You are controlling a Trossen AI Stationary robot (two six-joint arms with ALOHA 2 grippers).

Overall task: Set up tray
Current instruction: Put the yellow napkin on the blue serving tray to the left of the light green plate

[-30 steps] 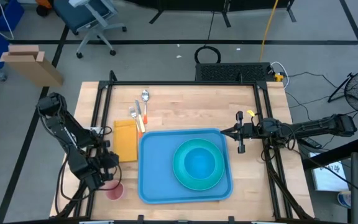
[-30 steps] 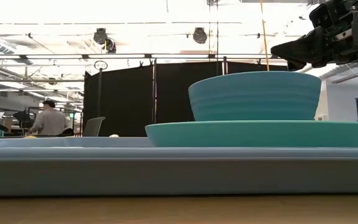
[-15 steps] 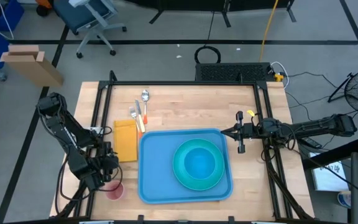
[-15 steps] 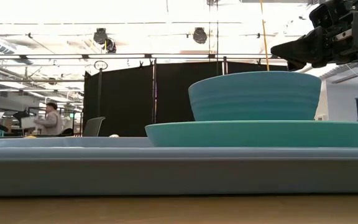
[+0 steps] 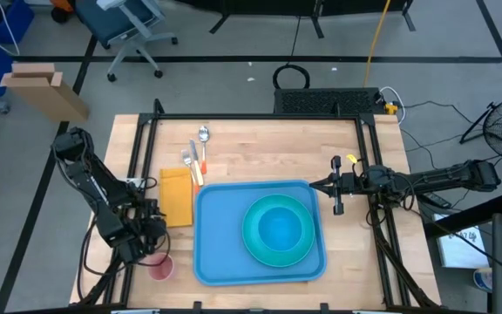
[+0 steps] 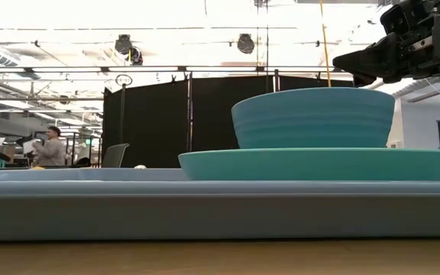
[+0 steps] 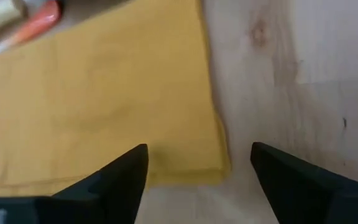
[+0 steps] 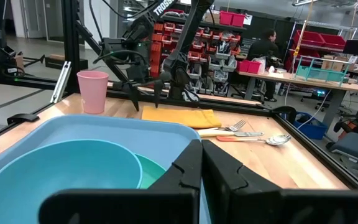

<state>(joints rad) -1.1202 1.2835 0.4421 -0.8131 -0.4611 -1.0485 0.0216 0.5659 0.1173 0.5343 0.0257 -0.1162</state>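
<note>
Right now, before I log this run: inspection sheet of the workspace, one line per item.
Surface: wooden table, partly bare in the far half.
Job's things: blue tray flat on the table, carrying a teal bowl on a teal plate.
Clutter: yellow napkin beside the tray; fork, cream-handled knife and spoon past it; pink cup at the near corner.
Grippers: left gripper open over the napkin's near edge, holding nothing; right gripper shut, empty, at the tray's right side.
Cables: yellow cable hanging from above, black cable loop on the floor behind the table.
Surroundings: cardboard box, office chair, a person far off.
</note>
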